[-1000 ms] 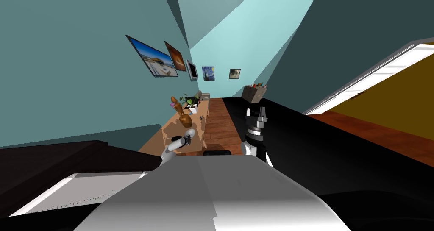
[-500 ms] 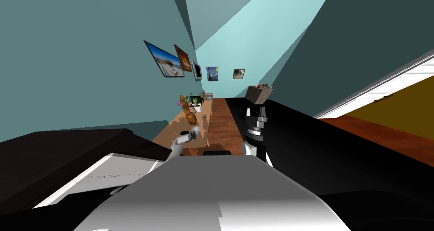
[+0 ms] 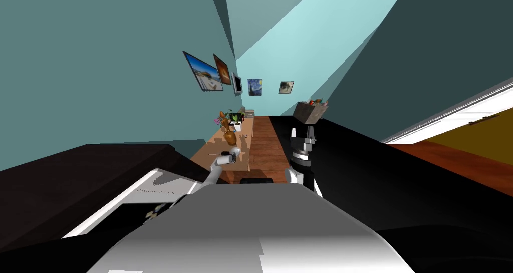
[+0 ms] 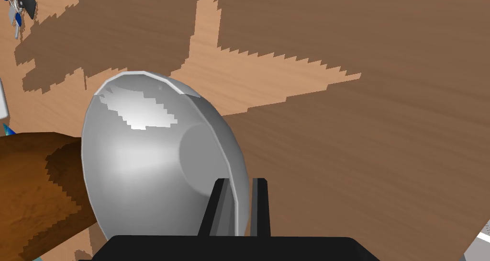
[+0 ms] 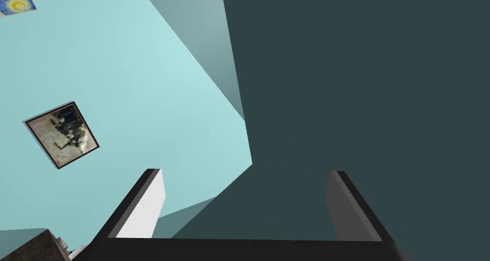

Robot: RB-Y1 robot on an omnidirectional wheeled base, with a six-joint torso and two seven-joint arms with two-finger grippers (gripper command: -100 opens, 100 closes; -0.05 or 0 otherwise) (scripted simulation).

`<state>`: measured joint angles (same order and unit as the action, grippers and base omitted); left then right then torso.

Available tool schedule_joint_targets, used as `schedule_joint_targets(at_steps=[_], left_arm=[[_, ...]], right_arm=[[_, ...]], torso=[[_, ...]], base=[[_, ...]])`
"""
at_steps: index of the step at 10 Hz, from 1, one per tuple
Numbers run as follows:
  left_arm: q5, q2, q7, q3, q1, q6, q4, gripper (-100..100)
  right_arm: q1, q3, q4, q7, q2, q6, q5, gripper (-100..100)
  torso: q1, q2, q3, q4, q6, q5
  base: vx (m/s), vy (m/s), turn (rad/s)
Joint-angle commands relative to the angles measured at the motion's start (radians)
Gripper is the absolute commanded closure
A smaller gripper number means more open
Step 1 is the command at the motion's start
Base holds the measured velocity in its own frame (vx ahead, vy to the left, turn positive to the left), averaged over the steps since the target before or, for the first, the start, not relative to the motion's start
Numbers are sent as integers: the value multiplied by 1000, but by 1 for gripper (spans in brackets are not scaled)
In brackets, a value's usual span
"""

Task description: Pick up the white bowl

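The white bowl [image 4: 143, 162] hangs tipped on edge over the bench [image 4: 359, 153], rim pinched by my closed left pincer [image 4: 239, 182], a thin wall suiting thin blades. A brown vase [image 4: 38, 186] stands close at its twelve o'clock. My right pincer [image 5: 245, 173] stands open at my one o'clock

Wooden table [image 4: 373, 129] bears brown vase [image 3: 230, 137], plant [image 3: 234, 118], keys [image 4: 16, 6].
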<state>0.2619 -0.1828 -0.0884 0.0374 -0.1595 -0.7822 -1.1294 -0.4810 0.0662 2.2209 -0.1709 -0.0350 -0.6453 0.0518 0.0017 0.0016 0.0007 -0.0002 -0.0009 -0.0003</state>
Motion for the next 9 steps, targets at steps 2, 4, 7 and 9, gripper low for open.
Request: schedule_joint_targets(at_steps=[2,4,7,9], left_arm=[[-50,12,-70,-59,-52,-12,20,100],[-84,19,-115,-103,-96,-12,47,100],[-119,26,-195,-160,-140,-11,75,100],[-113,24,-178,-151,-139,-9,79,0]], right_arm=[[0,0,0,0,0,0,0,0],[0,0,0,0,0,0,0,0],[0,0,0,0,0,0,0,0],[0,0,0,0,0,0,0,0]], torso=[[-2,-1,0,0,0,0],[0,0,0,1,0,0],[1,1,1,2,-2,0],[-2,1,1,2,-1,0]], base=[[-30,38,77],[-45,62,100],[-38,62,91],[-7,10,-2]])
